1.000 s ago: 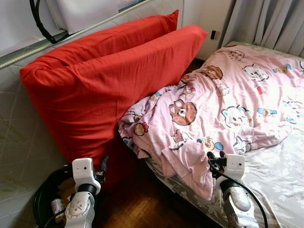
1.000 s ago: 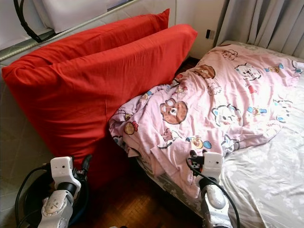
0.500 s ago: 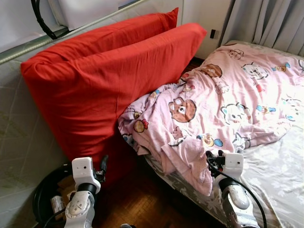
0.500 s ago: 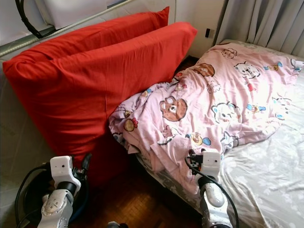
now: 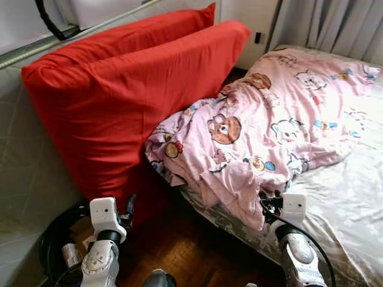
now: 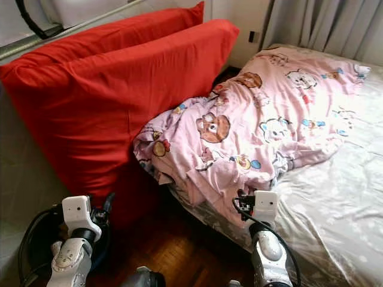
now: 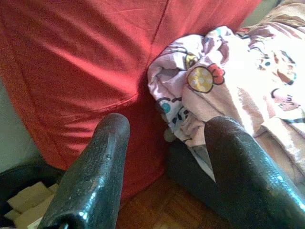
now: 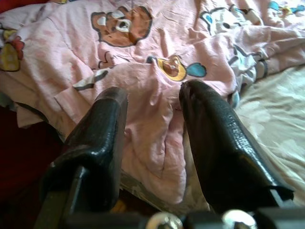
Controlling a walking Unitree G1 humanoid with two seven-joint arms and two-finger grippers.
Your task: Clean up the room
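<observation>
A bed (image 5: 353,209) runs along the right side of the room, its pale flowered sheet bare near the foot, grey curtains (image 5: 335,27) hanging behind it. A pink cartoon-print blanket (image 5: 269,125) lies rumpled across the bed, bunched at the near edge, where one corner droops over the side toward the dark parquet floor (image 5: 191,254). Two big red pillows (image 5: 119,101) stand on edge beside the bed, leaning against a quilted grey mattress (image 5: 24,179) propped upright on the left; the blanket's bunched end presses against the front pillow. Down in the left corner sits a black bin (image 5: 57,248) with scraps of paper or card inside.

Both arms are held low and forward. The left claw (image 7: 167,167) points at the spot where the front red pillow meets the blanket; its two black fingers (image 7: 95,167) are spread wide with nothing between them, clear of both fabrics. The right claw (image 8: 152,143) hovers just off the drooping blanket corner at the bed's edge, its fingers (image 8: 214,148) parted and empty, the pink cloth showing in the gap beyond them.
</observation>
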